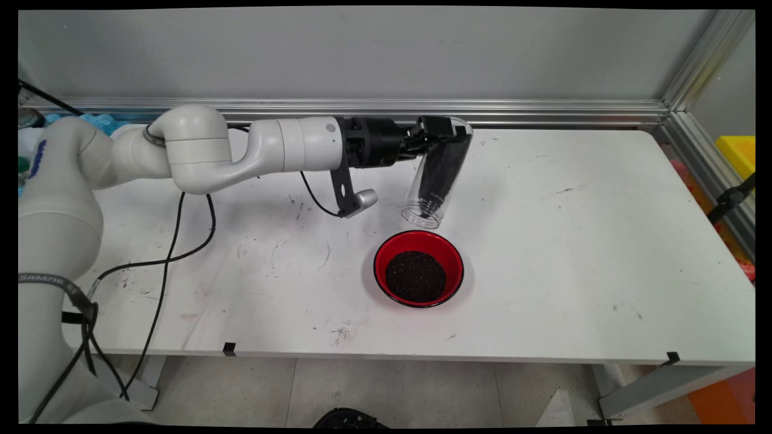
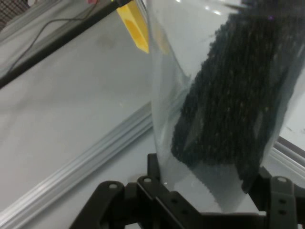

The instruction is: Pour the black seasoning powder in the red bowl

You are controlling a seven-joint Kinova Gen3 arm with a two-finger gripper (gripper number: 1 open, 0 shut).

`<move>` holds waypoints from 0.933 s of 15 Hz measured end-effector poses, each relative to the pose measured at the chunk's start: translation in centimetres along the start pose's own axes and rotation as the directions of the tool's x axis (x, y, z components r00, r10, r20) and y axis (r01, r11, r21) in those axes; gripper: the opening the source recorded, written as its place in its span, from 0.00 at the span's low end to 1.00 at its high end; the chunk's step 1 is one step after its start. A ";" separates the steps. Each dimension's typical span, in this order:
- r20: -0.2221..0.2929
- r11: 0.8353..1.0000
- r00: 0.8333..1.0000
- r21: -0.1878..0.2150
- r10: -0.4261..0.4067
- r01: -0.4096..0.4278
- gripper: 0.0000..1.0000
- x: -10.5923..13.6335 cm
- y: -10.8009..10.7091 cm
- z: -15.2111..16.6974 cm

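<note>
My gripper (image 1: 440,134) is shut on a clear plastic jar (image 1: 438,175) that holds small black grains. The jar is tipped mouth-down, its open mouth hanging just above and behind a red bowl (image 1: 451,253) on the white table (image 1: 573,241). A heap of the same black grains (image 1: 415,276) lies in the bowl. In the hand view the jar (image 2: 181,95) fills the picture between my fingers, with the black grains (image 2: 238,95) piled along one side of it.
Black cables (image 1: 169,253) hang from the arm over the table's left part. An aluminium rail (image 1: 482,111) runs along the table's back edge, another along the right. A yellow bin (image 1: 739,150) stands beyond the right rail. Scattered black specks mark the table top.
</note>
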 end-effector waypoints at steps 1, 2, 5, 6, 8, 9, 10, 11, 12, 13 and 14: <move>-0.003 1.000 1.000 0.006 0.013 -0.013 0.00 0.1 0.0 -0.1; -0.007 1.000 1.000 0.012 0.025 -0.025 0.00 0.2 0.1 -0.1; -0.024 0.997 0.998 0.035 0.064 -0.063 0.00 0.5 0.2 -0.2; -0.031 0.996 0.997 0.043 0.078 -0.076 0.00 0.6 0.3 -0.3; -0.044 0.993 0.994 0.058 0.103 -0.100 0.00 0.8 0.4 -0.3; -0.050 0.992 0.992 0.065 0.114 -0.111 0.00 0.9 0.5 -0.3; -0.056 0.989 0.990 0.074 0.129 -0.125 0.00 0.9 0.6 -0.3; -0.061 0.987 0.988 0.081 0.142 -0.137 0.00 1.0 0.7 -0.2; -0.063 0.985 0.986 0.087 0.153 -0.147 0.00 1.0 0.8 -0.2; -0.065 0.983 0.984 0.093 0.164 -0.158 0.00 1.0 0.8 -0.1; -0.067 0.981 0.983 0.098 0.174 -0.167 0.00 1.0 0.9 0.0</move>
